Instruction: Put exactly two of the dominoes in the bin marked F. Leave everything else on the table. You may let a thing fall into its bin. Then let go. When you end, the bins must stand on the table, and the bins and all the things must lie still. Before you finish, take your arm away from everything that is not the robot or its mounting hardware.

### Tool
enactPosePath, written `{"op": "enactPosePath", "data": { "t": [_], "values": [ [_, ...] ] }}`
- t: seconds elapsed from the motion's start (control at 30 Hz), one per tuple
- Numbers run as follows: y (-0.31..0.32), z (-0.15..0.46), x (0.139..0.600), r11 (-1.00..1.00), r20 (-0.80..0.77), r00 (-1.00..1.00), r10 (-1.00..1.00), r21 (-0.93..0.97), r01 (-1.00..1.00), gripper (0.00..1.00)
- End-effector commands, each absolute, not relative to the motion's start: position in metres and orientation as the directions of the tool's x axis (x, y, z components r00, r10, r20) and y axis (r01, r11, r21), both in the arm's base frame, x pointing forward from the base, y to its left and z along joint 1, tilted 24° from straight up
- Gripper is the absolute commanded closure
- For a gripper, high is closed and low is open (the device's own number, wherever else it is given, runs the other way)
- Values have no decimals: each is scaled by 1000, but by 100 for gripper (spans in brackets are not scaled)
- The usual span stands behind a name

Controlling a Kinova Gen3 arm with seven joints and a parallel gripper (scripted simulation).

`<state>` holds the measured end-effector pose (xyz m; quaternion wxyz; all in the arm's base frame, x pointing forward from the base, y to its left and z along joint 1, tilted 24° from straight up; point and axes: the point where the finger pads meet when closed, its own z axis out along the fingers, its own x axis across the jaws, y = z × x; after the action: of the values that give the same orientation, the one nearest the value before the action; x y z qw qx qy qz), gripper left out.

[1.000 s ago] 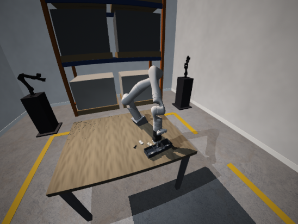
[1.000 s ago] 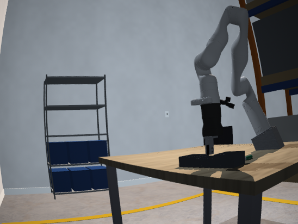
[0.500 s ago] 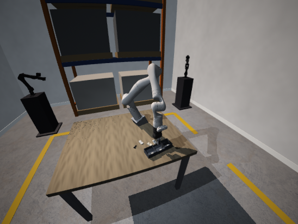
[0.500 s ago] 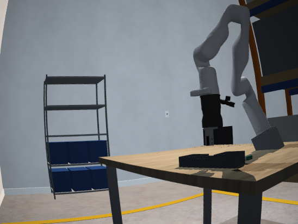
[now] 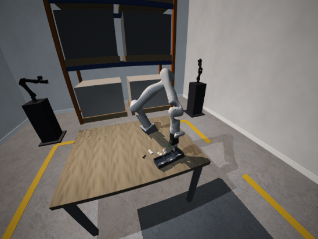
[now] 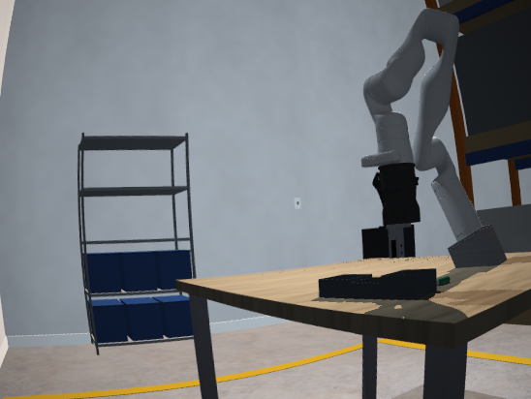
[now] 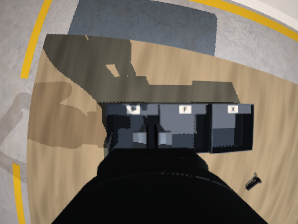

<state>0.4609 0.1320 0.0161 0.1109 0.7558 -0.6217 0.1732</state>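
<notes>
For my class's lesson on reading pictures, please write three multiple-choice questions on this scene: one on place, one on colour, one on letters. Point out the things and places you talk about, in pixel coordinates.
1. Which bin is in the middle of the row?
A) the one marked X
B) the one marked F
C) the unmarked one

2. What colour is the small thing behind the bins in the exterior view?
A) green
B) orange
C) yellow

3. How is the label on the bin at the right end of the wrist view?
A) covered by the gripper
B) turned face down
C) uncovered, reading X

1: B, since bin F [image 7: 200, 145] has a bin on each side.
2: A, since the small thing [image 5: 169, 146] [image 6: 444, 280] shows green.
3: C, since the label [image 7: 233, 109] lies in plain view.

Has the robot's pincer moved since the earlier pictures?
Yes. In the top view, the pincer moved right, toward the right end of the black bins.
</notes>
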Motion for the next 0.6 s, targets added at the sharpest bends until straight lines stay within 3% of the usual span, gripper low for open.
{"op": "enactPosePath", "data": {
  "t": [0.0, 0.57],
  "values": [
    [151, 8, 457, -205, 396, 170, -902, -45, -978, 69],
    [146, -15, 460, -213, 401, 177, -899, -46, -976, 69]
  ]
}}
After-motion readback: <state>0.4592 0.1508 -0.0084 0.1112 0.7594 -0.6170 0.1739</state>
